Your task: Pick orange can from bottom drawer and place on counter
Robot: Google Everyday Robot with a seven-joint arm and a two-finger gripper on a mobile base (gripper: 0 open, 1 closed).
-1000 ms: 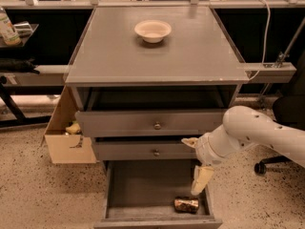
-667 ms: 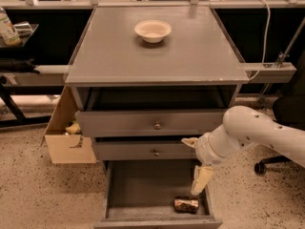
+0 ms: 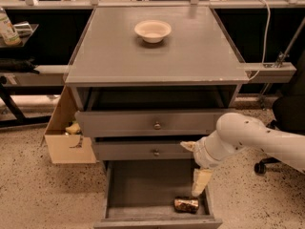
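Observation:
The orange can (image 3: 186,204) lies on its side at the front right of the open bottom drawer (image 3: 143,185). My gripper (image 3: 194,164) hangs over the drawer's right side, just above and to the right of the can, not touching it. Its two cream fingers are spread apart and hold nothing: one fingertip (image 3: 188,146) points left by the middle drawer front, the other (image 3: 201,182) points down toward the can. The counter (image 3: 200,56) is the grey top of the cabinet.
A cream bowl (image 3: 152,31) stands at the back middle of the counter. Two shut knobbed drawers (image 3: 147,124) sit above the open one. A cardboard box (image 3: 66,137) leans at the cabinet's left. A chair base (image 3: 267,165) stands at the right.

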